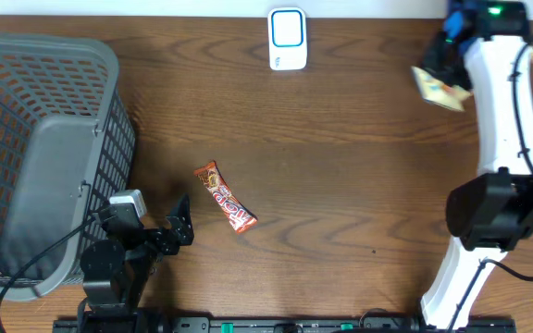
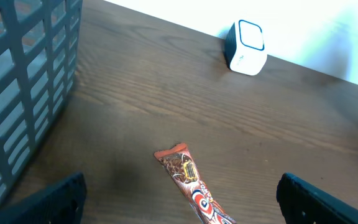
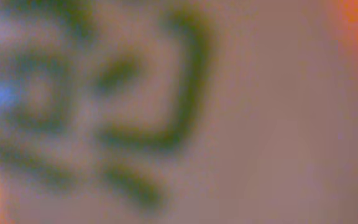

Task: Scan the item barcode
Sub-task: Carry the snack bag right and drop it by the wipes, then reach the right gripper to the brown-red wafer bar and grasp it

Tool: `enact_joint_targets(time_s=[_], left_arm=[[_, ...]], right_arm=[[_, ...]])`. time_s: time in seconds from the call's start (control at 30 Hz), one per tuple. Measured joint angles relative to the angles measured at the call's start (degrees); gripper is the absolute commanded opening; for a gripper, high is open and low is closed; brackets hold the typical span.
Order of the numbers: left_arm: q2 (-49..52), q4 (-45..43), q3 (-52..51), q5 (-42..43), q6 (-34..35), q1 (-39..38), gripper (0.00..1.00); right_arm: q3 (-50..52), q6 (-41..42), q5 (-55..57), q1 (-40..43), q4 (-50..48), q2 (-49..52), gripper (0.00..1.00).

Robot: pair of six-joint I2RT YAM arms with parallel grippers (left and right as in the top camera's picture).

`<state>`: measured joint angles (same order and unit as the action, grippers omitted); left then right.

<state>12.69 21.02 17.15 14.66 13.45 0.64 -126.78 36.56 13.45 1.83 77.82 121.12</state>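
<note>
A brown wooden desk [image 1: 340, 185] carries a large grey plastic mesh basket [image 1: 109, 129] at its left edge. The white right arm [image 1: 502, 120] stretches from the near right side up to the far right corner. Its end effector [image 1: 440, 63] is closed on a small tan, flat packet [image 1: 438, 88], held well to the right of the scanner. The black left arm [image 1: 109, 268] sits folded low beside the basket. Its end effector [image 1: 183, 224] is spread wide, holds nothing and points toward the middle of the desk.

A small white box scanner with a blue-outlined face [image 1: 287, 39] stands at the far edge. A red-and-orange candy bar wrapper [image 1: 225, 197] lies flat just ahead of the left fingers [image 2: 48, 202].

Only the overhead view shows both arms and the packet's place. The left wrist view shows the bar lying between its two dark fingertips, with the scanner beyond. The right wrist view gives only a blur: a beige surface with dark green marks filling the frame.
</note>
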Motion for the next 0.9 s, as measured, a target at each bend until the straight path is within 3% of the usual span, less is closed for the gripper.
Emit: enact_joint_targets(time_s=[0.33,0.47,0.63,0.67,0.77,0.9], left_arm=[[0.0,0.0,0.0,0.0,0.0,0.0,0.98],[0.0,0.0,0.0,0.0,0.0,0.0,0.98],[0.0,0.0,0.0,0.0,0.0,0.0,0.98],[0.0,0.0,0.0,0.0,0.0,0.0,0.98],[0.0,0.0,0.0,0.0,0.0,0.0,0.98],[0.0,0.0,0.0,0.0,0.0,0.0,0.98]], right_arm=[[13.6,6.1,7.0,14.1,-1.1,0.4,0.01],[22.1,9.6,8.2,19.8,-7.6,0.8,0.02],[29.9,11.2,9.6,25.8,-18.9,1.5,0.10],[30.2,11.1,9.8,26.9,-19.7,1.5,0.20],[30.0,10.3,11.0,29.9,-20.2,1.5,0.97],[28.9,9.7,11.3,32.1,-18.5,1.0,0.99]])
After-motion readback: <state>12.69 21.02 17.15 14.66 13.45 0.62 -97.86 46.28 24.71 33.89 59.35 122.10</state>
